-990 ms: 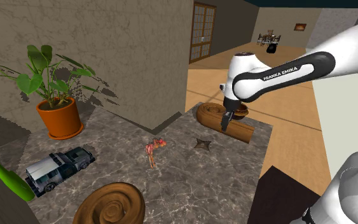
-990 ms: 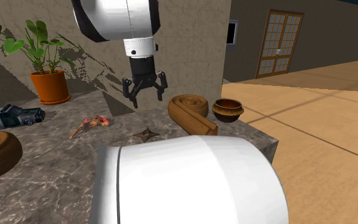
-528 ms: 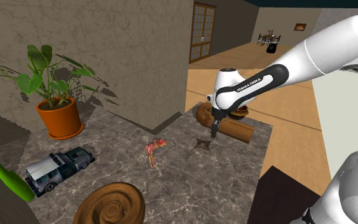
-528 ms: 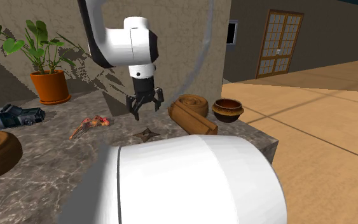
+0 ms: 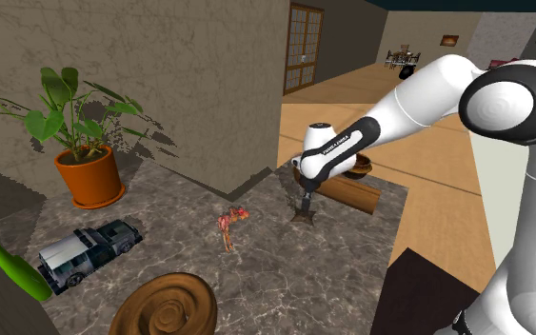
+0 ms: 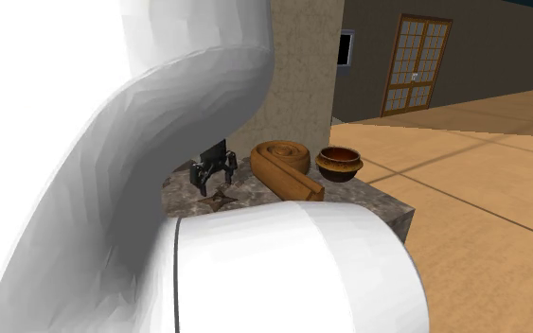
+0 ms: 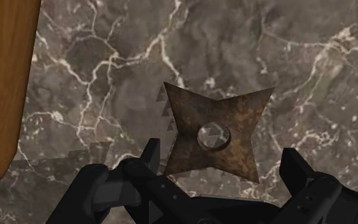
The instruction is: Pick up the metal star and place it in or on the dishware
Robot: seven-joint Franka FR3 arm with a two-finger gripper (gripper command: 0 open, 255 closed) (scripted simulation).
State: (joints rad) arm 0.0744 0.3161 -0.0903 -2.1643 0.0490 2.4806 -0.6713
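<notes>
A rusty brown four-pointed metal star [image 7: 215, 133] lies flat on the dark marble tabletop [image 5: 266, 276]. My gripper [image 7: 222, 162] hangs low right over it, open, one finger [image 7: 149, 159] on each side, neither touching. In the shoulder view the gripper [image 5: 306, 204] stands just above the star [image 5: 303, 218]. In the second exterior view the gripper [image 6: 212, 179] hovers over the star [image 6: 219, 199]. A brown wooden bowl [image 6: 338, 163] sits at the table's far corner, behind a scrolled wooden block [image 6: 286, 167]. My arm hides most of the bowl [image 5: 361, 169] in the shoulder view.
The scrolled wooden block [image 5: 349, 193] lies close beside the star. A small red figurine [image 5: 229, 226], a toy car [image 5: 89, 252], a round spiral wooden piece [image 5: 166, 306], a green bottle [image 5: 10, 268] and a potted plant [image 5: 89, 176] stand further along. A wall backs the table.
The gripper has come down and moved toward the shoulder view's left, from above the wooden block to just over the star. My arm now blocks the second exterior view's left half.
</notes>
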